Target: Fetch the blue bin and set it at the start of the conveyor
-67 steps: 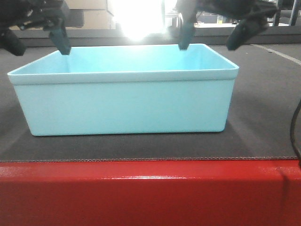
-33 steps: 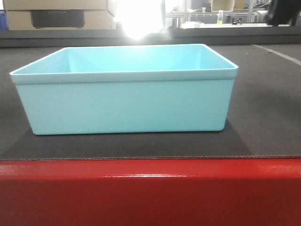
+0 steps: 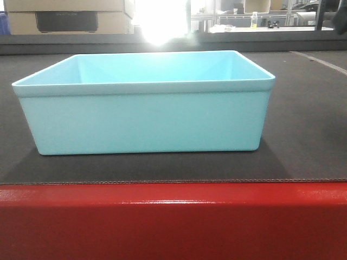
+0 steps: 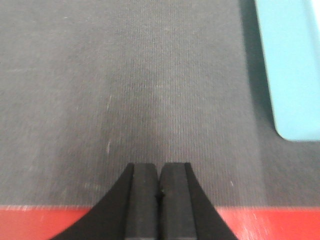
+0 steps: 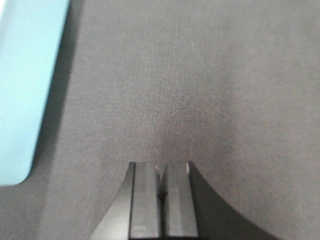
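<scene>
Left gripper [image 4: 159, 186] at the bottom centre of its wrist view: the two black pads are pressed flat together, clenched on nothing, hanging over bare belt. Right gripper [image 5: 161, 187], bottom centre of its own view, same story: fingers closed against each other, nothing between them, nothing touched.

No readable writing anywhere; the cardboard boxes [image 3: 65, 16] in the upper left of the front view show a dark panel but no legible text.

The blue bin [image 3: 145, 105] sits square in the middle of the front view, upright on the dark belt of the conveyor start [image 3: 309, 124], just behind the glossy red frame [image 3: 173, 222] that fills the bottom of the picture. It is pale turquoise, smooth-walled, with rounded corners and a thick rolled rim, wide and shallow, and looks empty from here. Bright glare washes out the background above its far wall.

In the left wrist view a corner of the bin shows at the upper right, apart from the gripper; in the right wrist view its edge runs down the left side, also apart.
</scene>
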### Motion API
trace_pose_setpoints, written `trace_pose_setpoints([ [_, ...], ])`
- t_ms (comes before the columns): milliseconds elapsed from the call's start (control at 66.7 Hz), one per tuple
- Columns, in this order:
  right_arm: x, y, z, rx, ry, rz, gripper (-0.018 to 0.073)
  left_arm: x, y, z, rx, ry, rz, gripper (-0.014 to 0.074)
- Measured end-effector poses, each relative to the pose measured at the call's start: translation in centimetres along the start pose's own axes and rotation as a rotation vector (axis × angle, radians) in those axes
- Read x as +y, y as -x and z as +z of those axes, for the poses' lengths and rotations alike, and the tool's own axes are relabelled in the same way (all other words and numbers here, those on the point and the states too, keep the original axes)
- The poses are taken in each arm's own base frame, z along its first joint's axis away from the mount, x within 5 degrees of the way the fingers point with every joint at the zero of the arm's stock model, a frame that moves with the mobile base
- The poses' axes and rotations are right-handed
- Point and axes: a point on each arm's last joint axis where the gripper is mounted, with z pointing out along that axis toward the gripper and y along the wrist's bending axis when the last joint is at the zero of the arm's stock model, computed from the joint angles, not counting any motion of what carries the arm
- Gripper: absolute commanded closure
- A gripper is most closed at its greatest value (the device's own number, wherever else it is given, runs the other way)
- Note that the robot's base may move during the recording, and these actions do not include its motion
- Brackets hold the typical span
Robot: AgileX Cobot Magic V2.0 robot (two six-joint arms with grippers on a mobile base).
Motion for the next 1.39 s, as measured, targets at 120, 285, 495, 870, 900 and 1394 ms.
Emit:
trace_pose_setpoints([
  [120, -0.2, -1.6, -2.8, -0.128, 0.011, -0.004, 0.0721, 0.2, -1.4, -2.5, -0.099, -0.004, -0.01, 0.0707],
  [285, -0.6, -4.9, -7.5, -0.344, 0.02, -0.02, 0.0721, 0.7, -3.0, -7.9, -0.351, -0.01, -0.031, 0.0707],
  [495, -1.2, -9.3, -11.5, -0.59, 0.012, -0.054, 0.0721, 1.2, -5.0, -12.6, -0.594, -0.016, -0.052, 0.0707],
  [870, -1.6, -12.7, -15.0, -0.848, 0.016, -0.061, 0.0721, 1.3, -6.3, -14.2, -0.687, -0.018, -0.06, 0.0707],
  [900, -1.6, -12.6, -15.1, -0.855, 0.017, -0.062, 0.0721, 1.3, -6.3, -14.2, -0.687, -0.018, -0.06, 0.0707],
  [1394, -1.6, -12.5, -15.2, -0.875, 0.019, -0.063, 0.0721, 1.3, -6.4, -14.1, -0.684, -0.018, -0.06, 0.0707],
])
